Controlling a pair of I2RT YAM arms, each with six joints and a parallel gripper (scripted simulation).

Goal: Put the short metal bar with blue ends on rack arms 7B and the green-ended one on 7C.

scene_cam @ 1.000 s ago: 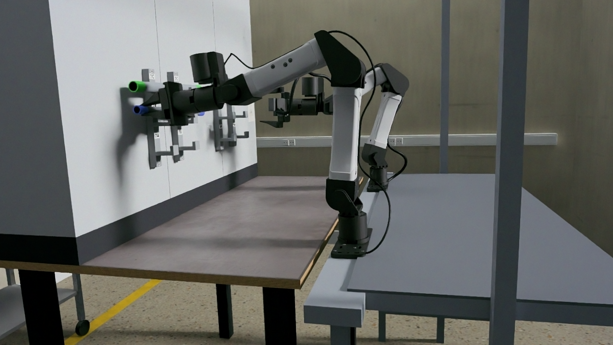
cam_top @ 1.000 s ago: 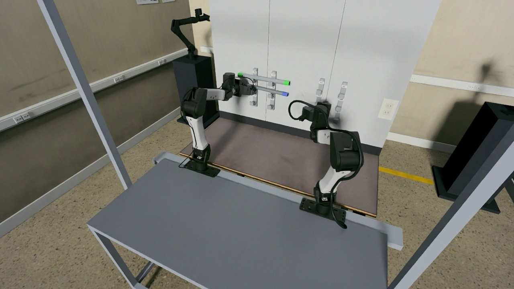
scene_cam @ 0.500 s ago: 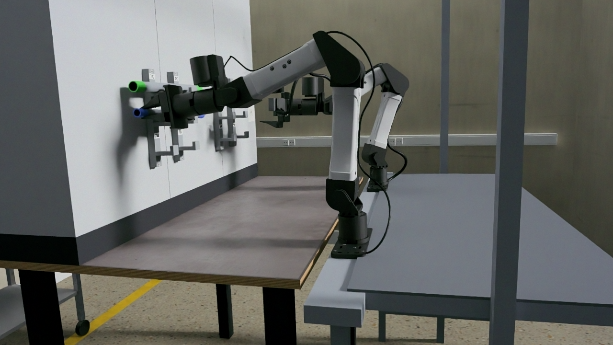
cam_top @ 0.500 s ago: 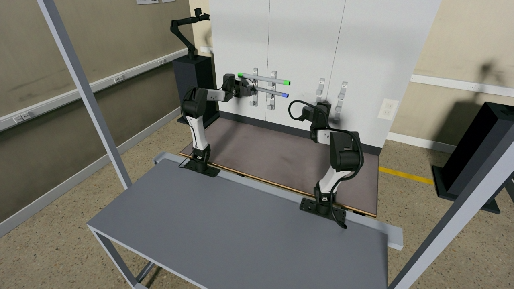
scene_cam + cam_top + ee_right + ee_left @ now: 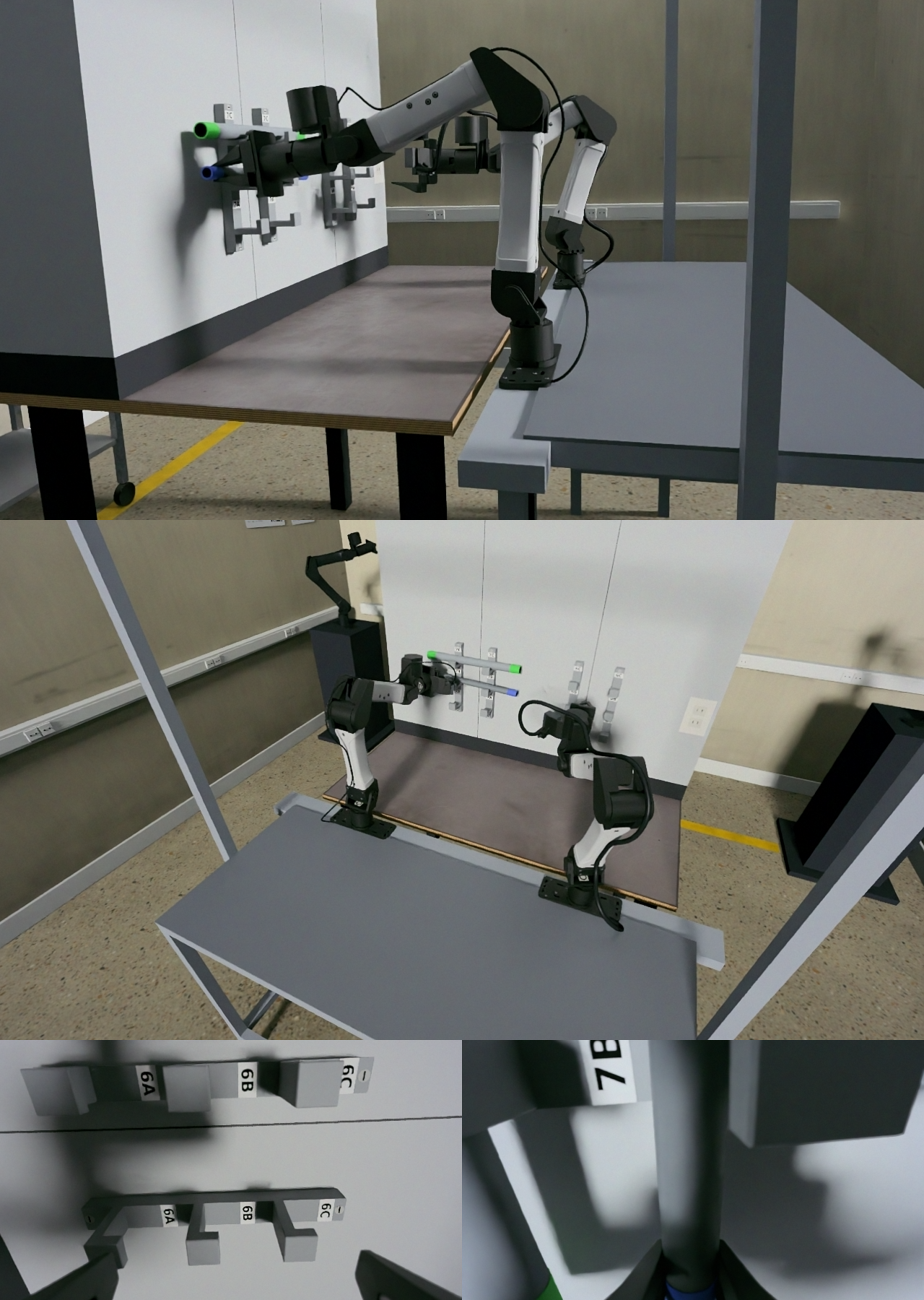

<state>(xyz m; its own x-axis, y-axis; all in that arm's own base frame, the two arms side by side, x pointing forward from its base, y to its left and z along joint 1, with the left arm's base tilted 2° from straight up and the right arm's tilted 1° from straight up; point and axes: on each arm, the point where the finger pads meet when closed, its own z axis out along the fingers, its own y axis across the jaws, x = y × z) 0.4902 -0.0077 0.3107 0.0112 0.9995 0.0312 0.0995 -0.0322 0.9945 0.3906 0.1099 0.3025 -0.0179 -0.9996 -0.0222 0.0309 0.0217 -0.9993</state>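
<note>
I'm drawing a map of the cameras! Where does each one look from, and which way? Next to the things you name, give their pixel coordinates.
Top: high behind the grey table (image 5: 419, 934), facing the white wall panel (image 5: 542, 578) (image 5: 154, 97); both arms show.
Exterior: off to one side, looking along that panel; both arms show.
Left wrist: on the left arm, facing the panel; its dark fingertips pinch the blue-ended grey bar (image 5: 484, 685) (image 5: 689, 1166).
Right wrist: on the right arm, facing racks labelled 6; its fingers show.
Top and exterior share both bars.
</note>
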